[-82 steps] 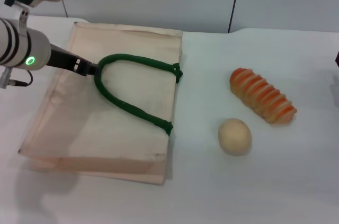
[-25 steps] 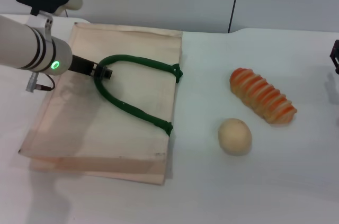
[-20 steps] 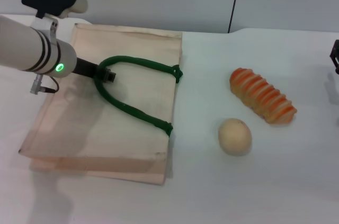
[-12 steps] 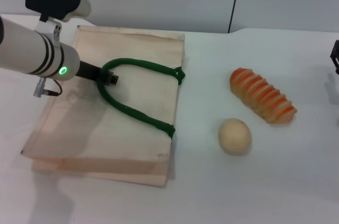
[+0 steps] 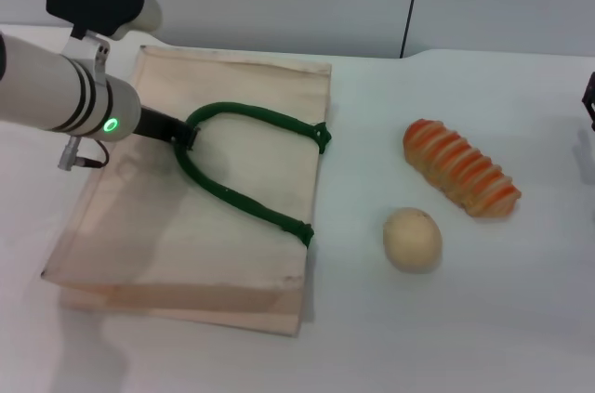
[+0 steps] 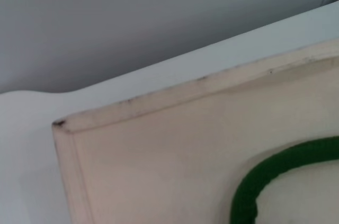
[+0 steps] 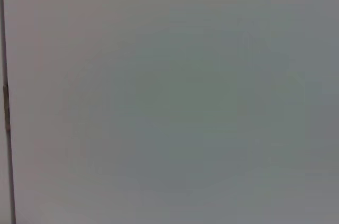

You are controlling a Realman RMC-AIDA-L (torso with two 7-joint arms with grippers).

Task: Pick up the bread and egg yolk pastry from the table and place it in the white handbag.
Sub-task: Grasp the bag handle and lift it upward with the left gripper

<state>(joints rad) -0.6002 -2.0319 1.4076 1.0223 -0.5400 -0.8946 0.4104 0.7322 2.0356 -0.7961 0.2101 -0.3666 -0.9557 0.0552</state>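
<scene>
Fingertips of the left gripper (image 5: 189,137) sit right at the bend of the dark green handle (image 5: 244,156), where the rope loop curves over the white handbag (image 5: 149,235); they look pressed against the rope, but whether they are clamped on it or merely touching cannot be told from the head view. That arm reaches in from the left side, a green light glowing on its wrist. The handbag lies flat on the table (image 5: 446,319), its long sides running away from the robot and its handle looping across the upper face to two ends near the bag's right edge. In the left wrist view a corner of the handbag (image 6: 159,150) and a curve of the green handle (image 6: 275,176) fill the frame. Right of the bag, well apart from it, rests the egg yolk pastry (image 5: 412,240), and just beyond it, farther right and back, lies the bread (image 5: 461,168), slanted on the tabletop. Only a dark sliver of the right gripper (image 5: 589,100) shows at the far right edge, away from both items.
</scene>
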